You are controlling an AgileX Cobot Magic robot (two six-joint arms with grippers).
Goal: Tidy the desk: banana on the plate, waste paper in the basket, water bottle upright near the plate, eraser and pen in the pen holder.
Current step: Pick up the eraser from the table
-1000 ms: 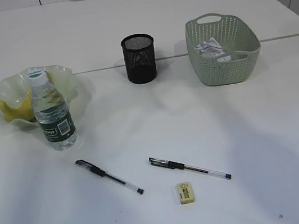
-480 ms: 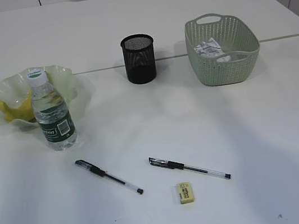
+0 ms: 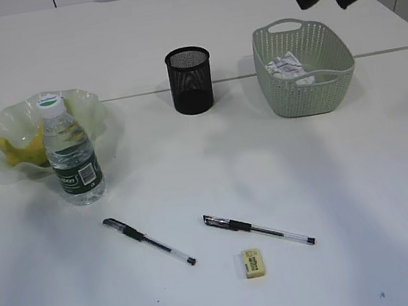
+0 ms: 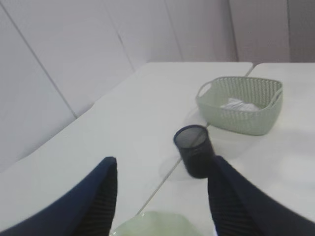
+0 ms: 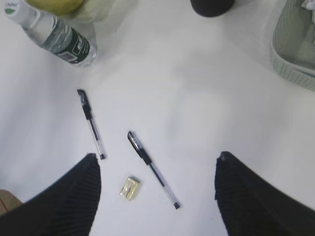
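Eraser (image 3: 252, 262) lies nearest, just beside one pen (image 3: 259, 230); another pen (image 3: 149, 242) lies to its left. Behind stands the water bottle (image 3: 72, 152), partly hiding the plate (image 3: 96, 108) and banana (image 3: 21, 150). Farther back: pen holder (image 3: 191, 80), and basket (image 3: 304, 67) holding waste paper (image 3: 286, 66). The right gripper (image 5: 157, 189) hangs wide open, empty, fingertips in view. The left gripper (image 4: 162, 189) is also apart, empty.

An office or lab setting is suggested. A plain white worktop (image 3: 281, 148) is seen. Pale panelled walls (image 4: 59, 64) are seen behind it.
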